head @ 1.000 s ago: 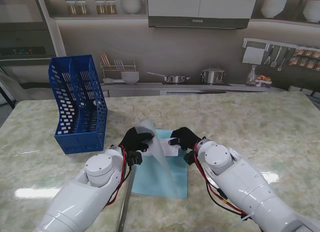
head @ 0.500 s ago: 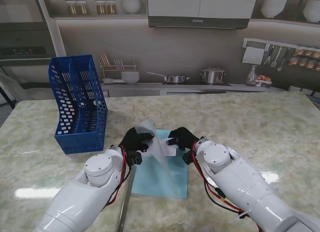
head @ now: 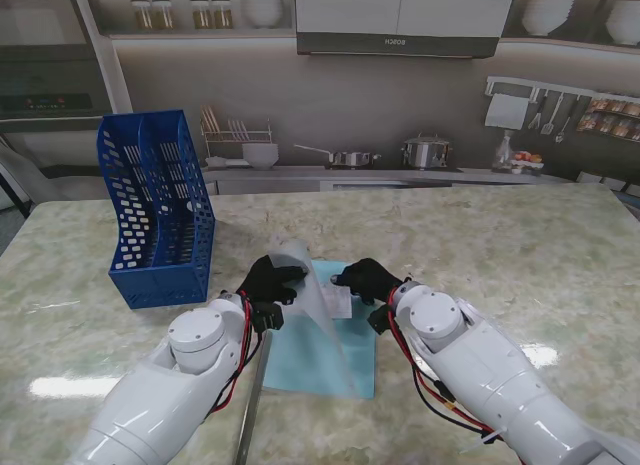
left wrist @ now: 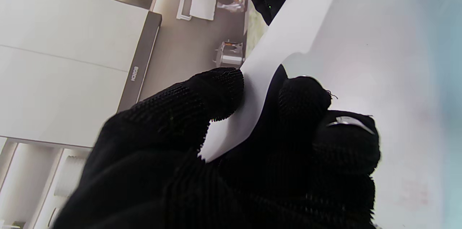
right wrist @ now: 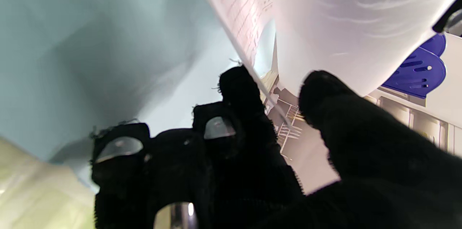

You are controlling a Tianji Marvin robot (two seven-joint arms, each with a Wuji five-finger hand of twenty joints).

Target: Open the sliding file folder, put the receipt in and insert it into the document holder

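At frame centre, the left robot hand (head: 268,281) pinches the folder (head: 322,357) cover up; the right robot hand (head: 366,278) grips the receipt (head: 335,303).

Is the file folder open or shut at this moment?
Open. The left hand pinches the translucent front cover and holds it lifted off the blue back sheet lying flat on the table.

A pale green marbled worktop (head: 520,245) carries two things. A blue perforated document holder (head: 158,210) stands upright on its far left part. Near the middle, closer to the robot, a light blue file folder (head: 330,360) lies flat on the stone, well apart from the holder.
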